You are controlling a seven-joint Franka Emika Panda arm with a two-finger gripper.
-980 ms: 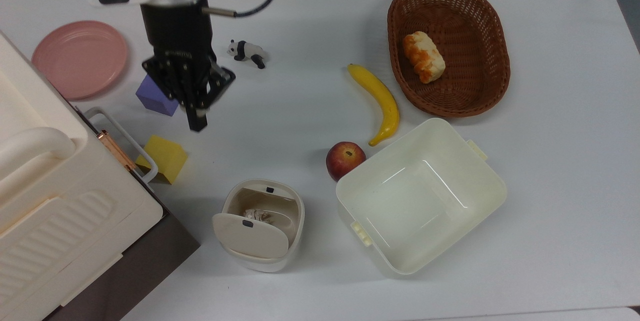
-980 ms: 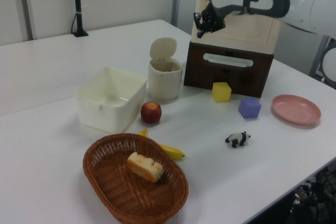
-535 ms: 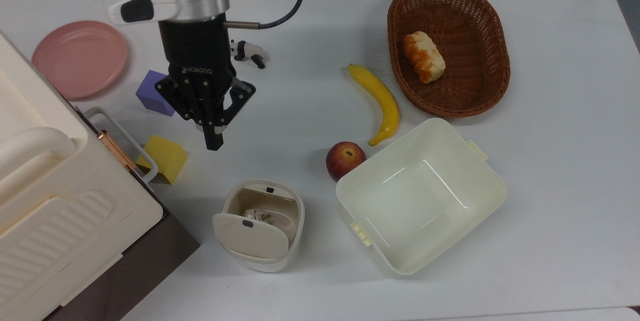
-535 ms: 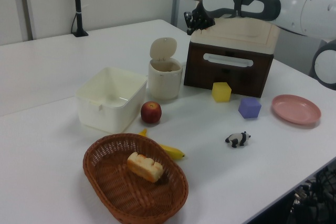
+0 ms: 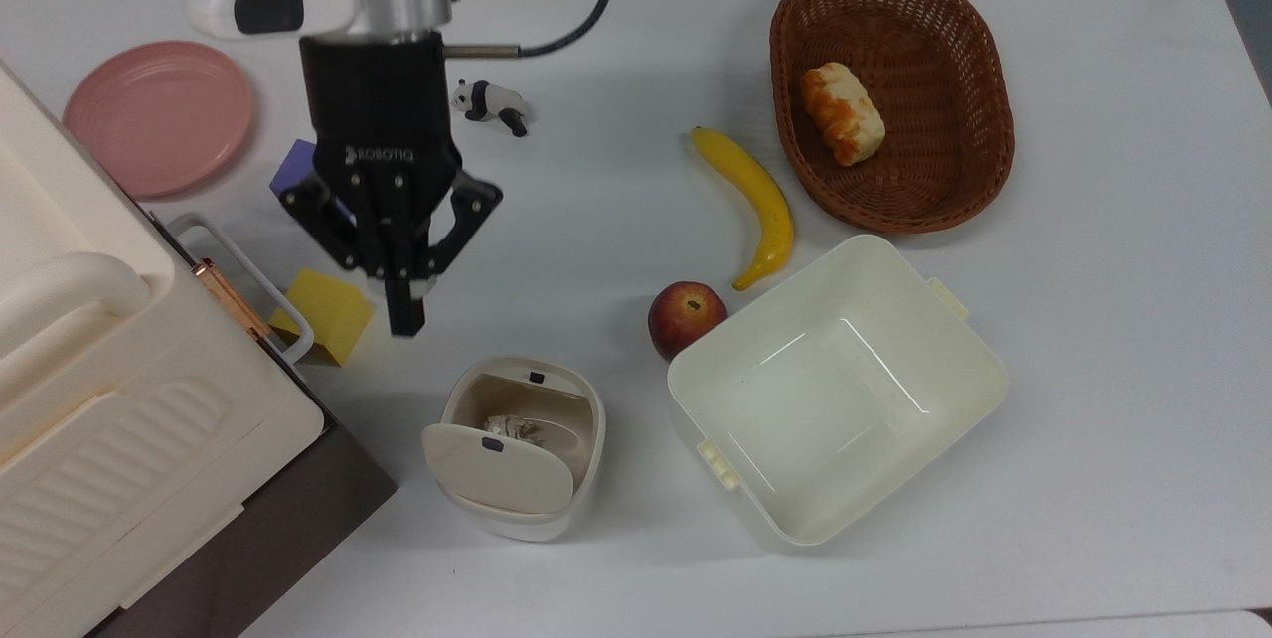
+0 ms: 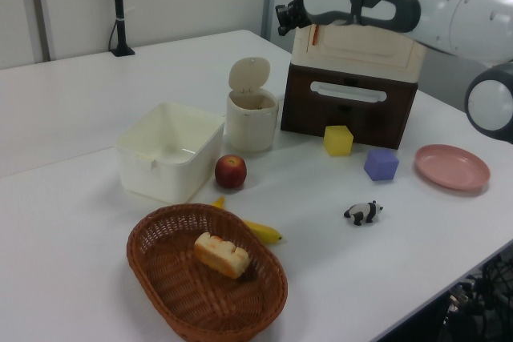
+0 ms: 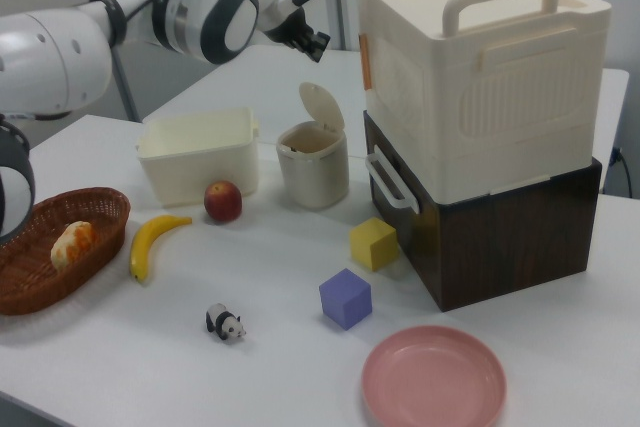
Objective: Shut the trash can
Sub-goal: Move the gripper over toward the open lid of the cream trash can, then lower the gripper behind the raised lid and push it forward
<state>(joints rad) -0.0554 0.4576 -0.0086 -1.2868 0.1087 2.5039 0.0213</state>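
**Gripper above the table, trash can lid up**

Gripper (image 5: 405, 318) hangs with its two fingers pressed together into one dark tip, holding nothing. In the top view that tip points toward the trash can (image 5: 524, 447), short of its rim, with the yellow cube (image 5: 323, 314) just beside it on the top view's left.

In the top view the trash can stands toward the bottom edge, its beige lid (image 5: 497, 468) tilted up on the hinge and something crumpled inside. The cream tub (image 5: 837, 388) sits on the top view's right of it, with the apple (image 5: 686, 317) near the tub's corner. On the top view's left is the big cream appliance (image 5: 109, 419) on its brown base.

Farther up lie the banana (image 5: 753, 201), the purple cube (image 5: 296, 183) partly under the gripper body, and the panda figure (image 5: 489, 104). Farthest are the pink plate (image 5: 159, 116) and the wicker basket (image 5: 979, 121) with a piece of bread (image 5: 843, 112).
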